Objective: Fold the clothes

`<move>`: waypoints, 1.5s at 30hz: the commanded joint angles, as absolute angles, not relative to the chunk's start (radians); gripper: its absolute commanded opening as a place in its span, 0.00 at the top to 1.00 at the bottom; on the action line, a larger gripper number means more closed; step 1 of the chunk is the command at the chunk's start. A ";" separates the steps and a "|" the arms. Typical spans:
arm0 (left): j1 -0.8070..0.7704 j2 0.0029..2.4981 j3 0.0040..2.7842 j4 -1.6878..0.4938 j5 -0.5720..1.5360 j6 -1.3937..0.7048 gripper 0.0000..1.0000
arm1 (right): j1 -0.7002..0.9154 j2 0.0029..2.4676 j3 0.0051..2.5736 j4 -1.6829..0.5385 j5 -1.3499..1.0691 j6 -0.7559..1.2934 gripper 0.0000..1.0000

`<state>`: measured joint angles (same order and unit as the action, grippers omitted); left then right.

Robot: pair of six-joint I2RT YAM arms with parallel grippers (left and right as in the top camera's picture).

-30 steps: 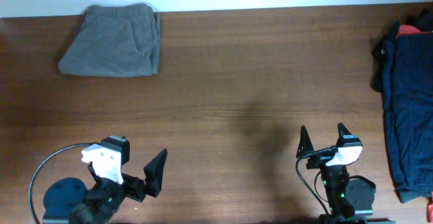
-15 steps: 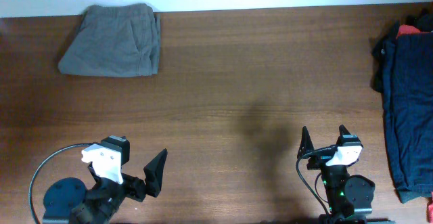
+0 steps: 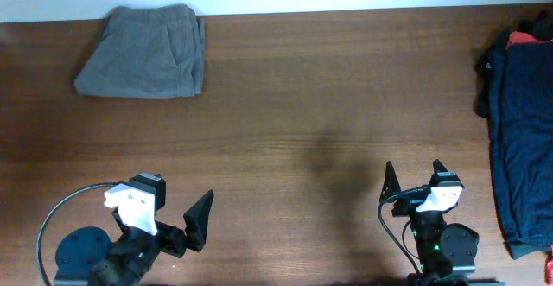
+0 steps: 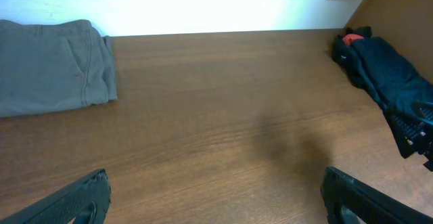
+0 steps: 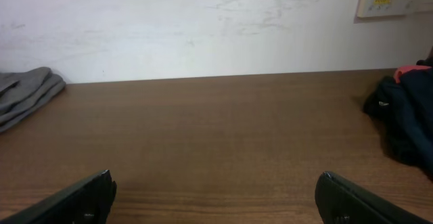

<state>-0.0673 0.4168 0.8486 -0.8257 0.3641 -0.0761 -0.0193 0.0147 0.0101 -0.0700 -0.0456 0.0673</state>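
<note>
The grey-olive shorts (image 3: 143, 52) lie folded into a compact rectangle at the table's far left corner; they also show in the left wrist view (image 4: 51, 67) and at the left edge of the right wrist view (image 5: 26, 92). My left gripper (image 3: 177, 212) is open and empty near the front left edge, far from the shorts; its fingers show in the left wrist view (image 4: 216, 200). My right gripper (image 3: 413, 178) is open and empty near the front right; its fingers show in the right wrist view (image 5: 216, 197).
A pile of dark navy garments (image 3: 521, 139) with a bit of red cloth (image 3: 521, 37) lies along the right edge, also in the left wrist view (image 4: 385, 82) and right wrist view (image 5: 406, 109). A white wall (image 5: 203, 28) backs the wooden table (image 3: 328, 104).
The right gripper has stayed in place. The shorts and the left arm have not moved.
</note>
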 commanded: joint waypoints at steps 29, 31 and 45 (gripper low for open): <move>-0.069 0.273 0.670 -0.812 0.186 -0.120 0.01 | -0.027 0.004 0.006 -0.077 -0.032 0.060 0.01; -0.069 0.239 0.611 -0.751 0.182 -0.119 0.01 | -0.027 0.004 0.006 -0.078 -0.032 0.060 0.01; -0.069 0.088 0.234 -0.287 0.103 -0.118 0.01 | -0.027 0.004 0.006 -0.077 -0.032 0.060 0.01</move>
<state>-0.0673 0.1345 0.2893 -0.3103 0.1692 -0.1173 -0.0193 0.0147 0.0101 -0.0704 -0.0452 0.0666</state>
